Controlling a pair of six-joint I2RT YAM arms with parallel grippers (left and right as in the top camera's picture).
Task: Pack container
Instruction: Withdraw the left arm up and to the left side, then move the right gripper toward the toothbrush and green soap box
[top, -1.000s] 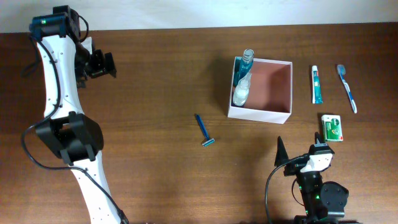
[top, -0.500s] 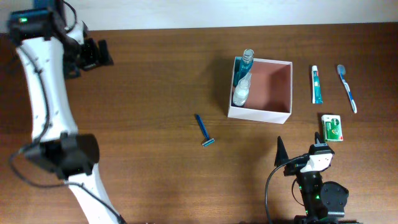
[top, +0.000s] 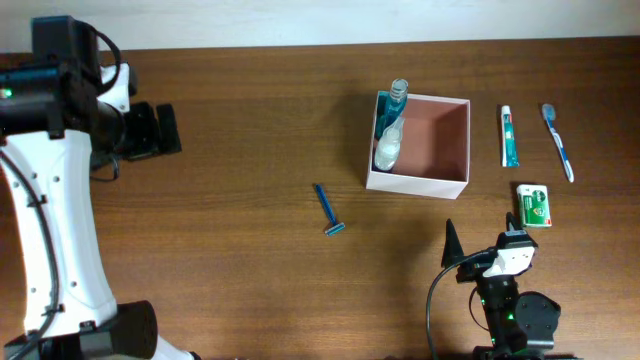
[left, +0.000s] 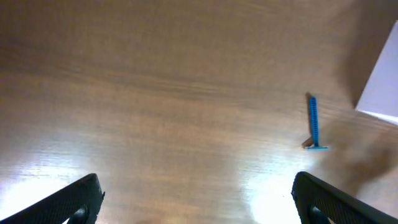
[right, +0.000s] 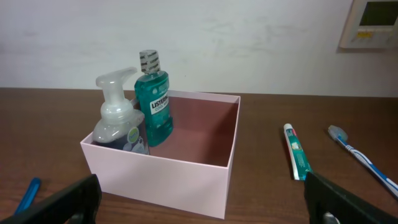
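Spanning everything, the wooden surface (top: 250, 100) carries the container (top: 420, 186) right of centre, square, mouth upward, walls roughly parallel to the surface's edges. A mouthwash bottle (right: 153, 99) and a foam pump (right: 118, 118) stand upright against its left wall, likely to save room. Both the left end effector (left: 196, 199) and the right end effector (right: 202, 199) hang empty, jaws apart. A razor (top: 328, 210) lies loose nearby.

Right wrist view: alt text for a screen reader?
An open container holds a foam pump bottle and a green mouthwash bottle against its left side. A toothpaste tube and toothbrush lie on the wooden table to its right, a blue razor at lower left.
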